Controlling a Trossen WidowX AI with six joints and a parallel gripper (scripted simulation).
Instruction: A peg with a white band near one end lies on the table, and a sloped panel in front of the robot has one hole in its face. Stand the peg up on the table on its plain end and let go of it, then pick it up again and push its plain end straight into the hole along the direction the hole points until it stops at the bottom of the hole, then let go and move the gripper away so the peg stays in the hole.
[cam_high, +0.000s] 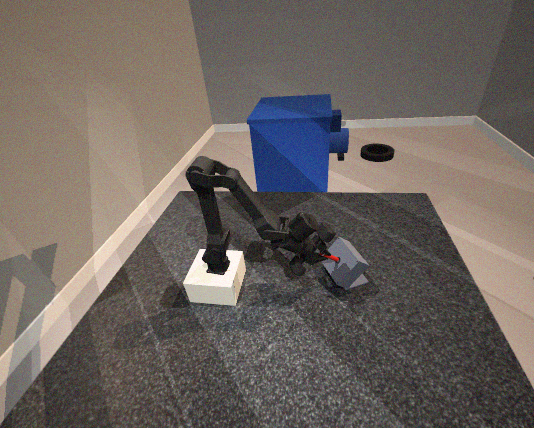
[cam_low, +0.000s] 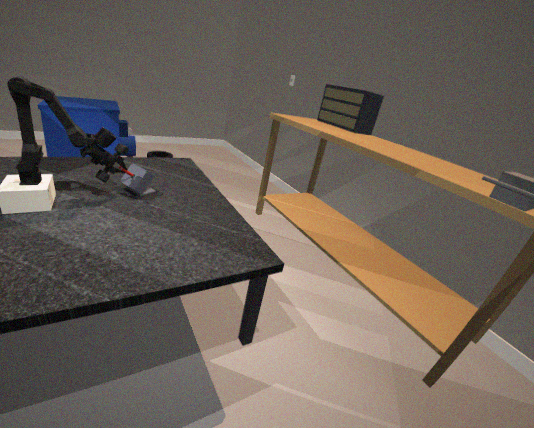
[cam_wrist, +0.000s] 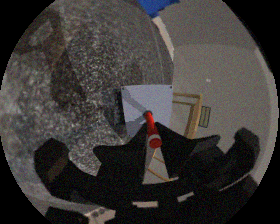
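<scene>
The red peg (cam_high: 331, 257) (cam_low: 127, 171) (cam_wrist: 151, 126) is held tilted, sloping down to the sloped grey panel (cam_high: 348, 272) (cam_low: 140, 176) (cam_wrist: 161, 100). Its white band shows at the end nearer the wrist camera; its plain end points at the panel face. My gripper (cam_high: 322, 254) (cam_low: 119, 167) (cam_wrist: 150, 124) is shut on the peg, just above and in front of the panel. The plain end is at the dark hole (cam_wrist: 147, 113) in the wrist view. Whether it is inside the hole or only at its mouth cannot be told.
The white base block (cam_high: 210, 290) (cam_low: 27, 197) carries the arm on the dark table (cam_high: 280, 360) (cam_low: 150, 240). A blue bin-like box (cam_high: 292, 150) (cam_low: 82, 125) stands behind the table, with a black ring (cam_high: 377, 152) on the floor. A wooden shelf (cam_low: 350, 240) stands to the right.
</scene>
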